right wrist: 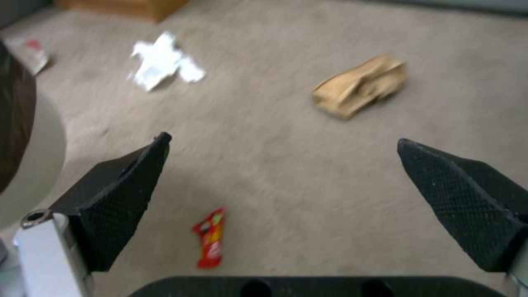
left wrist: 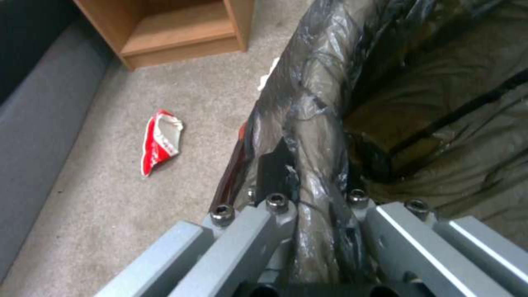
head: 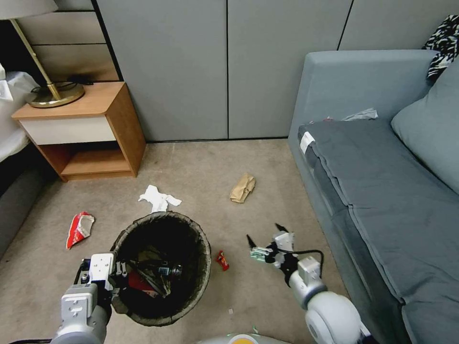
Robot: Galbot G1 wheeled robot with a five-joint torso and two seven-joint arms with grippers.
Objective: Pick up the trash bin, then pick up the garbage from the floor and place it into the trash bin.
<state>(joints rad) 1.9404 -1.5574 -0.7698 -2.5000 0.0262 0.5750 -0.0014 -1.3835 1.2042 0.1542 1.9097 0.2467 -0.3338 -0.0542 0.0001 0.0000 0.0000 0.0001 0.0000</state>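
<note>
Holding the trash bin by its left rim: left gripper, pinched tight on the dark bag liner. Off to that gripper's far side on the carpet, a red-and-white packet; past the bin's far rim, a crumpled white tissue. Inside the bin, some litter already, dark and hard to sort out. Between bin and right gripper, close under the tips, a small red wrapper. Right gripper spread wide, holding nothing, hanging above the floor. Well ahead of its tips, a crumpled brown paper.

Could go wrong: thin, flat wrapper, so likely to slide away or slip out between the pads. Grip mostly on slippery liner, so the bin might tip or sag and spill. Could also bump the bin when reaching over.

Hard to tell: how much hard rim sits inside the left pinch. Bin's white wall mostly hidden by the liner.
</note>
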